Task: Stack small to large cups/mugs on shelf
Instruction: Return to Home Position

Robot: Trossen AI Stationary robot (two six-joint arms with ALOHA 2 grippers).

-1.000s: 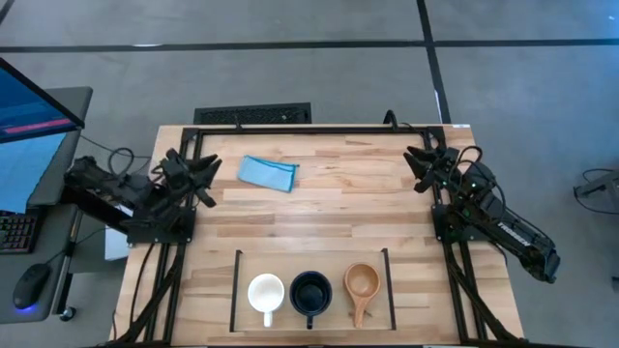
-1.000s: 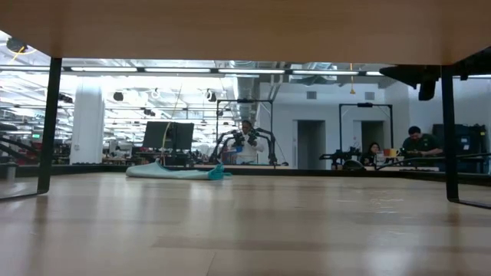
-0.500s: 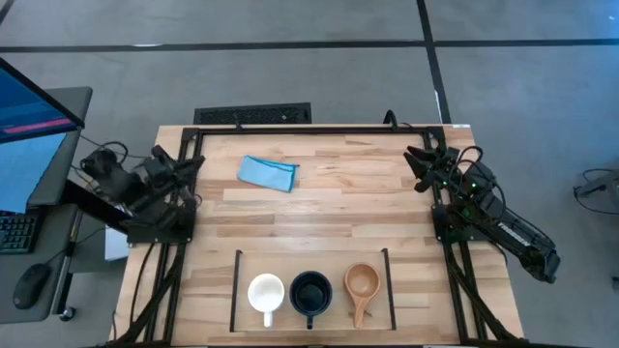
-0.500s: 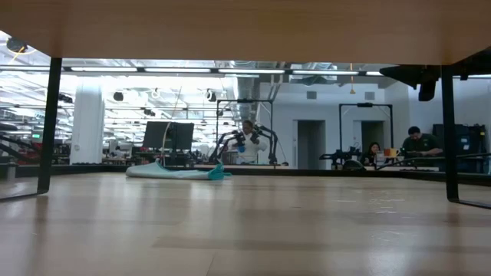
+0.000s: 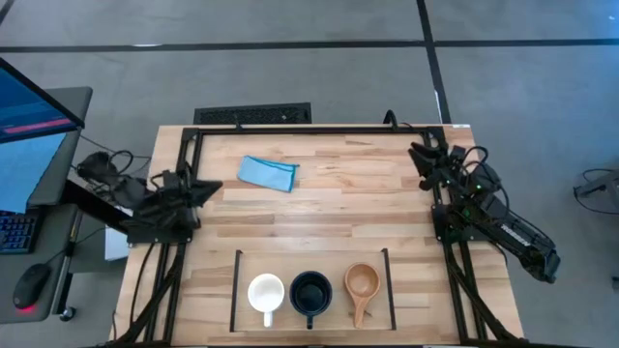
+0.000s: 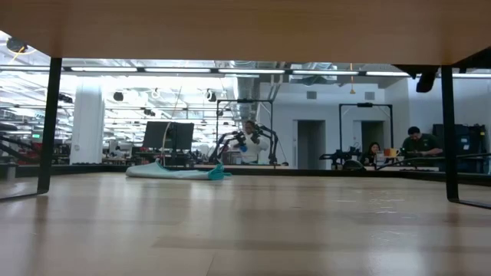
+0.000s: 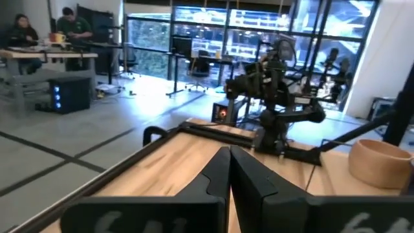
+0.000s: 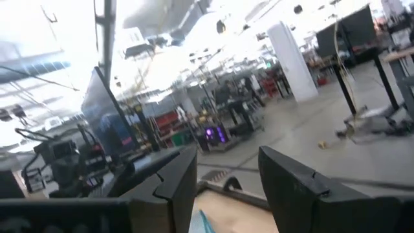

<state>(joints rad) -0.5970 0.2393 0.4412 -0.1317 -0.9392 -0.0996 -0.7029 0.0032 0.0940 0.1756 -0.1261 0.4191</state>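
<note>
White ceramic mug [image 5: 266, 292], dark navy mug [image 5: 309, 291] and tan wooden cup [image 5: 361, 281] remain in a row on the black-railed wooden shelf [image 5: 235, 290]; the left gripper [image 5: 215, 185], splayed a second ago, is now clenched at the left edge of the light wooden table [image 5: 338, 208], while the right gripper [image 5: 418, 162] stays parted opposite.

Table [image 5: 329, 213] middle open; cloth [image 5: 268, 173] at far edge; shelf [image 5: 237, 290] full.

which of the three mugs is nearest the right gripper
The wooden cup, at the shelf's right end; the dark mug stands in the middle and the white mug at the left end, both farther away.
</note>
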